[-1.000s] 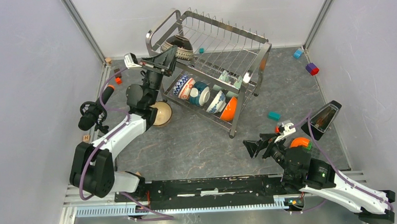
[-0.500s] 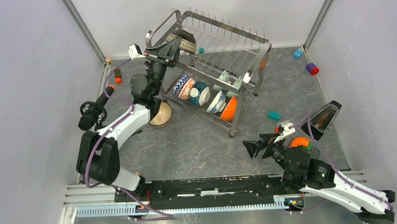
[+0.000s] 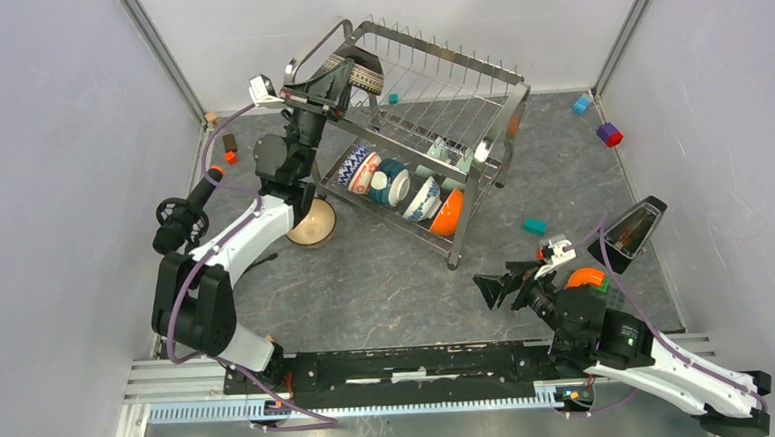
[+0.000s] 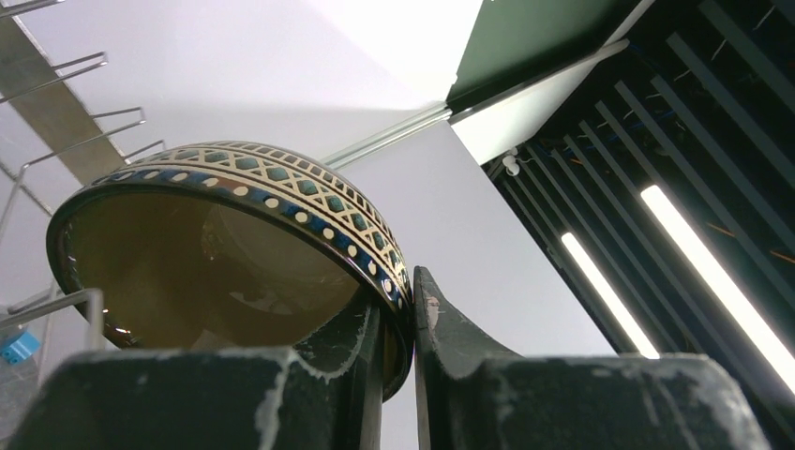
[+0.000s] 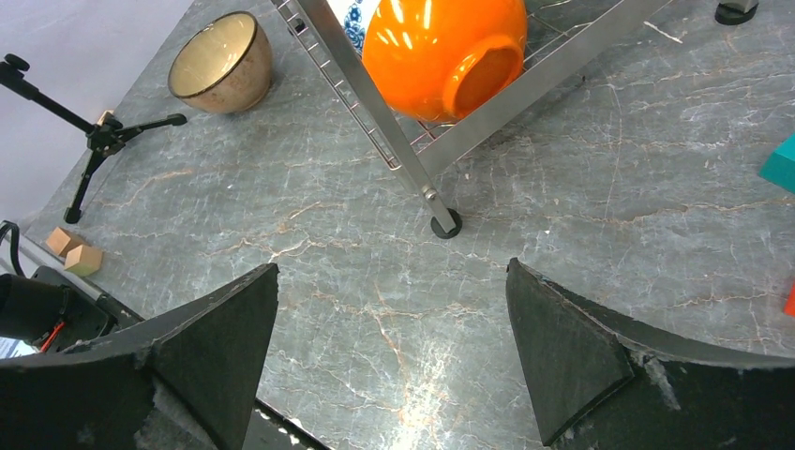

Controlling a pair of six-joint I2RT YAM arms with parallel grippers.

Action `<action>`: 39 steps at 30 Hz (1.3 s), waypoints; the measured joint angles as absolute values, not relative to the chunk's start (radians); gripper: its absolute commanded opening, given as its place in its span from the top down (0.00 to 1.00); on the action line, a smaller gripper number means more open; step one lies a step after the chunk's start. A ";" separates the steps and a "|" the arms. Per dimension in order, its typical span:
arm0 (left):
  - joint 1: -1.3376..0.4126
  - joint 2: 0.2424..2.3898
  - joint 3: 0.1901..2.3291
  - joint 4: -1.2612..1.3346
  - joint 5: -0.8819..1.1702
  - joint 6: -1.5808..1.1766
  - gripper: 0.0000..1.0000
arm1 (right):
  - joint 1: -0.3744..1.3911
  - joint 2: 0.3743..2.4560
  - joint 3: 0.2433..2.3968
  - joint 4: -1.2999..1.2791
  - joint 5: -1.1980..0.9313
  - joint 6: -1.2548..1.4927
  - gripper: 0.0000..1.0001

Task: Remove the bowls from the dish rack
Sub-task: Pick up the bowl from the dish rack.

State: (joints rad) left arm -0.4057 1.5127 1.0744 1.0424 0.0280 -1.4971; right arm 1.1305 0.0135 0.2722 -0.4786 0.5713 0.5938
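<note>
From above, we see the left claw (image 3: 340, 83) clamping the dark patterned bowl (image 3: 362, 76) at the dish rack's (image 3: 508, 120) upper left end. Left wrist: the rim is pinched between the fingers (image 4: 452, 349). Right wrist: the right claw (image 5: 394, 323) gapes over the surface (image 5: 375, 234), well short of the racked orange bowl (image 5: 436, 47).

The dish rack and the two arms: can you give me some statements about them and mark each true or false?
1. The left gripper is pinching the rim of a patterned bowl. True.
2. The right gripper holds the orange bowl. False: it is open and empty; the orange bowl sits in the dish rack's lower tier.
3. A tan bowl stands on the table beside the rack. True.
4. The rack's lower tier is empty. False: several bowls stand in it.
</note>
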 measured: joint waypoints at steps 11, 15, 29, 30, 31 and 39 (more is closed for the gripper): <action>-0.464 1.500 1.121 1.049 0.011 -1.378 0.98 | 1.131 0.014 0.265 -0.471 0.561 0.594 0.04; -0.501 1.481 1.147 1.052 0.001 -1.324 0.98 | 1.131 0.014 0.263 -0.469 0.560 0.594 0.04; -0.615 1.312 1.167 1.051 0.002 -1.223 0.98 | 1.131 0.014 0.263 -0.465 0.559 0.594 0.04; -0.625 1.286 1.163 1.032 0.001 -1.214 0.98 | 1.131 0.014 0.263 -0.465 0.559 0.594 0.04; -0.635 1.259 1.153 1.016 0.001 -1.205 0.98 | 1.131 0.014 0.263 -0.465 0.559 0.594 0.04; -0.746 1.048 1.098 0.759 0.038 -1.092 0.98 | 1.131 0.014 0.263 -0.465 0.564 0.592 0.05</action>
State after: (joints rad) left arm -0.7464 1.0485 1.0981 0.7586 0.0380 -1.0920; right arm 1.1305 0.0135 0.2634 -0.4648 0.5636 0.5922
